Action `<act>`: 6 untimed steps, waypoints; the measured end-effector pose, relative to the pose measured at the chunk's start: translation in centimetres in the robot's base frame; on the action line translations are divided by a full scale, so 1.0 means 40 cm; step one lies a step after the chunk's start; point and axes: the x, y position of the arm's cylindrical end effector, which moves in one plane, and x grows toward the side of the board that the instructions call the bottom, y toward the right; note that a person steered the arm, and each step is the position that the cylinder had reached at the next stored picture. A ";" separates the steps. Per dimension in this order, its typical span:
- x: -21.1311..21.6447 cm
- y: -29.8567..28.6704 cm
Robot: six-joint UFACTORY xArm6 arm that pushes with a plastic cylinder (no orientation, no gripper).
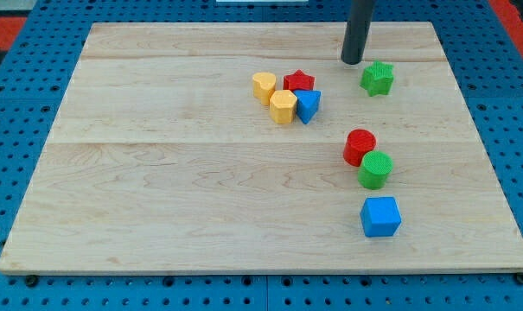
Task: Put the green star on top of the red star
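Note:
The green star (378, 79) lies on the wooden board at the view's upper right. The red star (299, 83) lies to its left, packed in a cluster with two yellow blocks and a blue block. My tip (353, 61) stands just up and to the left of the green star, close to it but with a small gap, and to the right of the red star. The dark rod runs up out of the view's top.
A yellow block (264, 86) and a yellow hexagonal block (283, 107) touch the red star's left and lower sides; a blue block (308, 105) sits below it. Lower right: a red cylinder (360, 147), a green cylinder (375, 169), a blue cube (380, 216).

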 end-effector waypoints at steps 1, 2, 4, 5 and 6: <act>0.017 0.162; 0.059 0.259; 0.194 0.140; 0.122 0.141; 0.112 0.014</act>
